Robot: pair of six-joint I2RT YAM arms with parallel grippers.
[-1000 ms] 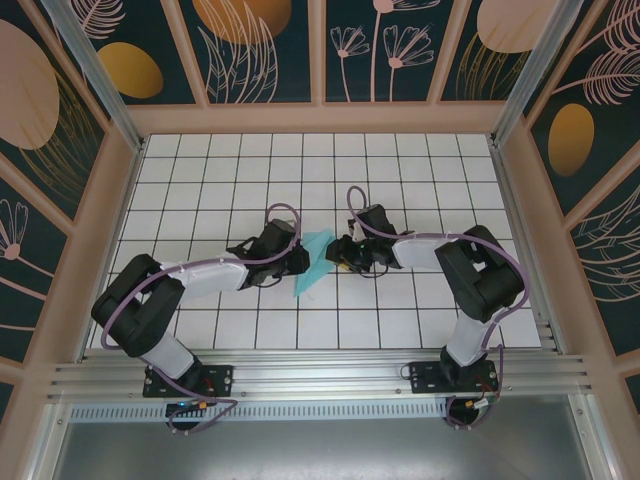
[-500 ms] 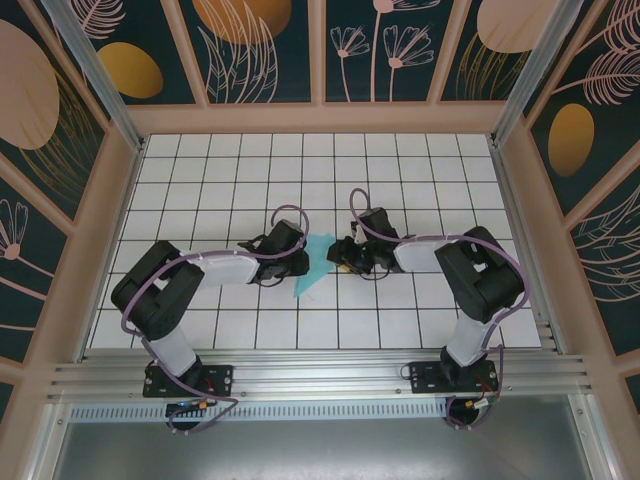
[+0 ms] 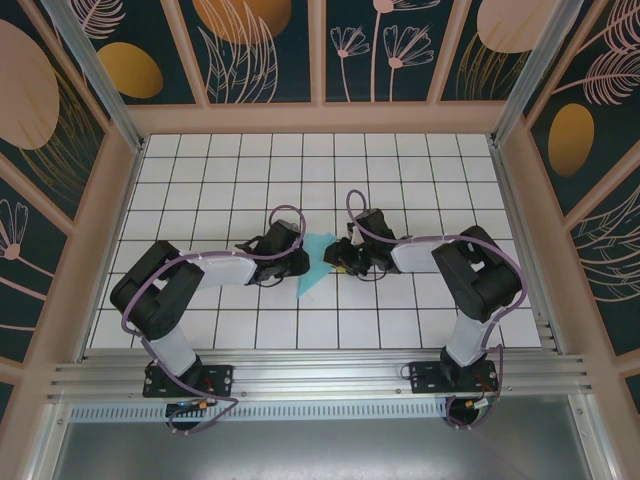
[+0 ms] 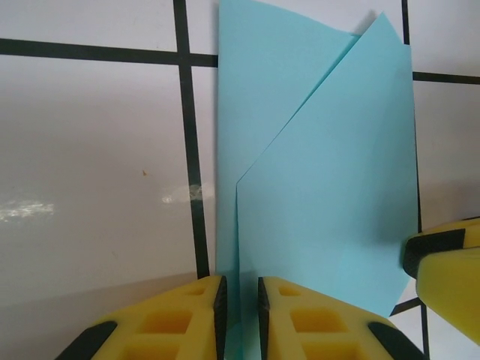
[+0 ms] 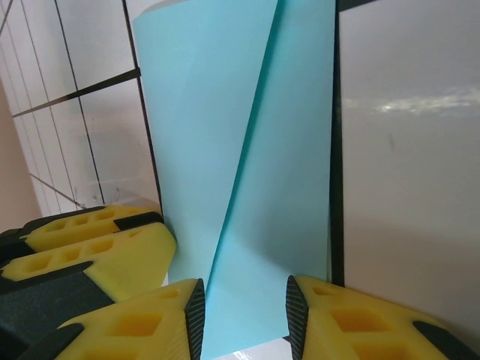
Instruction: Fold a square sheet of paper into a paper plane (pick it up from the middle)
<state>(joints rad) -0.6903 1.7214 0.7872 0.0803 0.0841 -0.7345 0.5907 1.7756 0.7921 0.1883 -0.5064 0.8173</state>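
The light-turquoise sheet of paper (image 3: 316,264) lies folded into a long pointed shape on the middle tiles, its tip toward the near edge. In the left wrist view the paper (image 4: 322,187) shows overlapping diagonal flaps, one edge raised. My left gripper (image 3: 297,262) sits at its left side. Its jaws (image 4: 240,304) are narrowly open and straddle that raised edge without pinching it. My right gripper (image 3: 339,256) is at the paper's right side. It is open (image 5: 244,315), with the paper (image 5: 247,150) running between its pads. The two grippers nearly face each other across the paper.
The white gridded table (image 3: 420,180) is walled by a wooden frame (image 3: 320,118) on three sides. A metal rail (image 3: 320,375) carrying the arm bases runs along the near edge. The left gripper's yellow fingers (image 5: 97,247) show beside the paper in the right wrist view.
The left arm's elbow has swung in toward the centre while its gripper stayed at the paper. The paper's far end looks a little narrower. The right arm has barely moved.
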